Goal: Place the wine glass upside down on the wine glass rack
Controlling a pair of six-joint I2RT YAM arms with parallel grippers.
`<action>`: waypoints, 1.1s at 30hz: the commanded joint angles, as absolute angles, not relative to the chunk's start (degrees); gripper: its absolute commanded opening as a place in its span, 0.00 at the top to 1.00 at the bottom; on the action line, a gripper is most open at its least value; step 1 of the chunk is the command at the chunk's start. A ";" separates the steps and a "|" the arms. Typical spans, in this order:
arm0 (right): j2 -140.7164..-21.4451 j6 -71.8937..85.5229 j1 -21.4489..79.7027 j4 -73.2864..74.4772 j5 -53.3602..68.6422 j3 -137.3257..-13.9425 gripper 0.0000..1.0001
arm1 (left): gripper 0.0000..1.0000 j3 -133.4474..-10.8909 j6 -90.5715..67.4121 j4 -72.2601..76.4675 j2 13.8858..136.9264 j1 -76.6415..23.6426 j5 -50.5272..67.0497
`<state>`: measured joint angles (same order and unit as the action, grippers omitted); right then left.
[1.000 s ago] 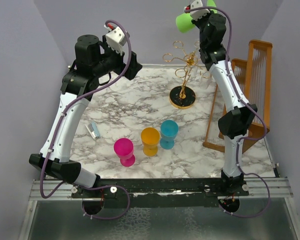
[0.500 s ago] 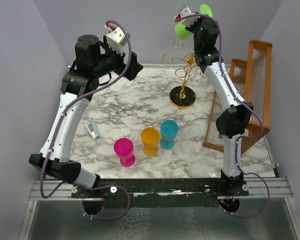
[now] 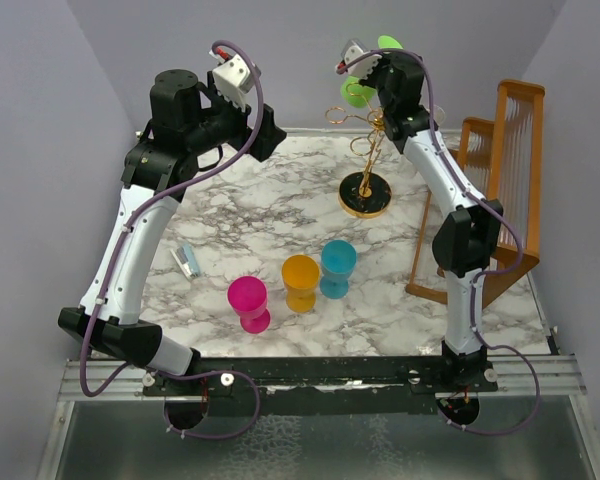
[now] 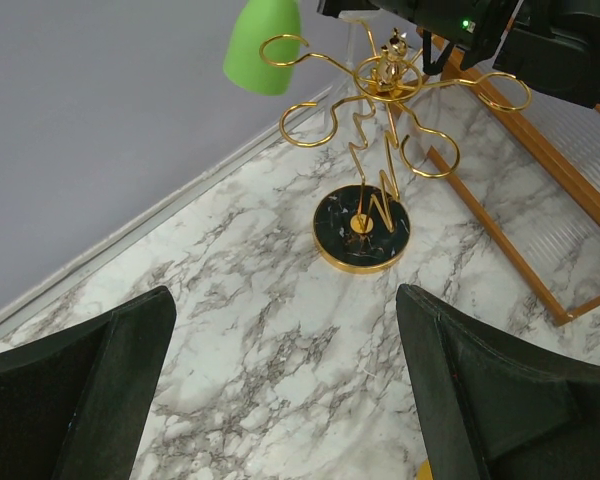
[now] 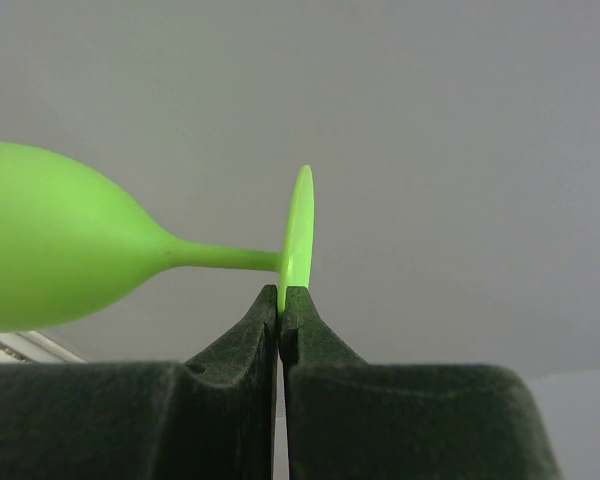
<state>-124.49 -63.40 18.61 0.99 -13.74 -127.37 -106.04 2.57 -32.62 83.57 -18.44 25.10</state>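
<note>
The right gripper (image 5: 281, 310) is clenched on the glass (image 5: 80, 250), its 2 fingers pinching the rim of the green foot disc. In the right wrist view the stem runs sideways from the foot to the bowl, which fills the left edge against a plain grey wall.

From above, that arm reaches high over the far edge of the table (image 3: 240, 215). The foot sits uppermost and the bowl hangs lower, above the top of the rack (image 3: 365, 195). In the left wrist view the bowl shows at the top of the frame, wide end downward, and 1 of the rack's gold ring arms crosses in front of it. Whether ring and bowl touch, I cannot tell. The glass is held in the air, not resting on the rack.

The rack stands upright on its round black base toward the back of the marble, its rings spread out from the central pole.

The left gripper (image 4: 285, 300) is released, jaws spread wide and holding nothing, raised above the far left of the table and facing the rack.

3 more glasses stand near the front: pink (image 3: 249, 303), orange (image 3: 301, 281) and teal (image 3: 338, 267), the last 2 just beside each other. A small pale item (image 3: 186, 260) lies at the left. A wooden frame (image 3: 520, 150) stands along the right edge.
</note>
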 commanded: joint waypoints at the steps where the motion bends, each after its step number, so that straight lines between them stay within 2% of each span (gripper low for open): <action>1: -120.88 -65.90 19.07 1.53 -7.81 -126.83 0.99 | 0.05 -105.91 3.42 -31.68 82.22 -18.11 26.80; 33: -115.21 -81.72 19.07 7.07 1.17 -118.92 0.99 | 0.05 -105.37 3.60 -31.61 81.30 -18.11 27.73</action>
<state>-118.91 -77.01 18.70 3.84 -1.30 -119.13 -105.93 3.40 -32.62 83.42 -18.44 26.17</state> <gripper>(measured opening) 0.019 0.948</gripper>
